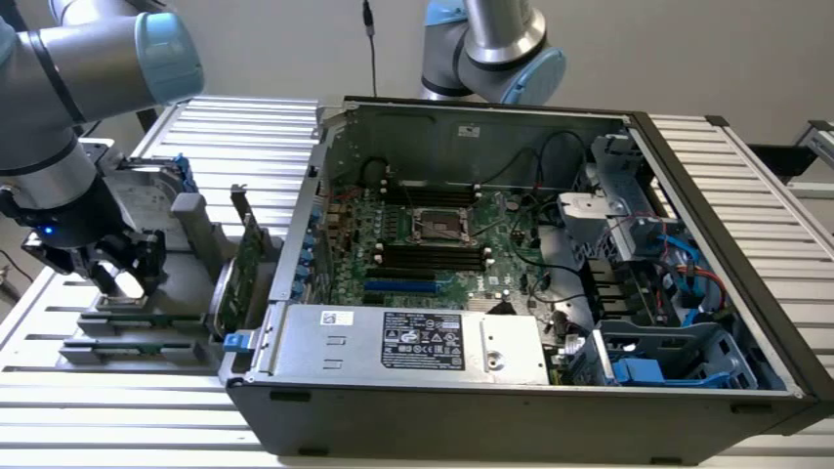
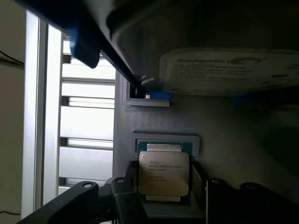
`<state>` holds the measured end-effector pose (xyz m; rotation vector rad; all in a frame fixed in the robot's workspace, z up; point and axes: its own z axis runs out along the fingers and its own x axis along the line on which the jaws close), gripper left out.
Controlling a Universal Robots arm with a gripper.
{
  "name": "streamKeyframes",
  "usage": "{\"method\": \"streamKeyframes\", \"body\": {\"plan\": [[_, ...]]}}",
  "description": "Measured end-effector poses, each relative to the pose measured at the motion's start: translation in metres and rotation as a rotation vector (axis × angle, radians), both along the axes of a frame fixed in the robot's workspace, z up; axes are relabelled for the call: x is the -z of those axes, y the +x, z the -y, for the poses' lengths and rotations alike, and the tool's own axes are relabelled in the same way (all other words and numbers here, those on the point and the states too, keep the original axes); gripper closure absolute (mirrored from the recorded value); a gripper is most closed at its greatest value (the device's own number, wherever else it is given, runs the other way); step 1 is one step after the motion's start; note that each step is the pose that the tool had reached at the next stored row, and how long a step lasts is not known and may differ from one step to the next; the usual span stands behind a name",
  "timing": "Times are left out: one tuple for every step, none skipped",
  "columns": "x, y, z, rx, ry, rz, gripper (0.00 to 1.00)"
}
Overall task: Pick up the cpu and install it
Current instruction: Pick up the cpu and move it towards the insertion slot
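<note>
Cpu [image 2: 163,172] lies flat, lid up, in a shallow square recess of the grey printed fixture [image 2: 154,126], not yet lifted. I judge the recess is there to keep it square and level, so that two opposite edges stand free for me. My jaws are spread wide, one of the fingers [image 2: 125,198] on each side of the chip. They are not yet closed against those edges, so I am still to grip it by the rim rather than pressing on the lid. The lid carries several lines of small print. The top line looks like an Intel Xeon marking, though I would not swear to it. Close over the tray a hard drive [image 2: 224,70] with blue rails [image 2: 159,96] is parked on the same fixture. Its white label bears a blurred wordmark that may read Seagate. In the exterior view the fixture [image 1: 131,327] sits on the slatted aluminium desk [image 1: 131,420] at the exterior view's left, just beside the open computer case [image 1: 729,293]. The case lies on its side with the panel off, so the cpu socket [image 1: 439,225] on the motherboard faces upward, well apart from me. The power supply sticker [image 1: 424,342] is dense with print too small to read.
</note>
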<state>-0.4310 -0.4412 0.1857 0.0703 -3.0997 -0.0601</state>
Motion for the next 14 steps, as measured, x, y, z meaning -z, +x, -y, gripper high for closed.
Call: {"method": "streamKeyframes", "body": {"plan": [[-0.0008,0.0,0.0,0.0,0.001,-0.0004,0.45],[-0.0025,0.0,0.0,0.0,0.0018,-0.0014,0.45],[-0.0051,0.0,0.0,0.0,0.0026,-0.0023,0.45],[-0.0077,0.0,0.0,0.0,0.0036,-0.0028,0.45],[-0.0107,0.0,0.0,0.0,0.0041,-0.0033,0.45],[-0.0142,0.0,0.0,0.0,0.0043,-0.0038,0.45],[-0.0181,0.0,0.0,0.0,0.0045,-0.0043,0.45],[-0.0221,0.0,0.0,0.0,0.0049,-0.0043,0.45],[-0.0263,0.0,0.0,0.0,0.0051,-0.0044,0.45],[-0.0308,0.0,0.0,0.0,0.0051,-0.0046,0.45],[-0.0356,0.0,0.0,0.0,0.0053,-0.0046,0.45],[-0.0401,0.0,0.0,0.0,0.0055,-0.0046,0.45],[-0.0446,0.0,0.0,0.0,0.0056,-0.0047,0.45],[-0.0492,0.0,0.0,0.0,0.0058,-0.0046,0.45]]}}
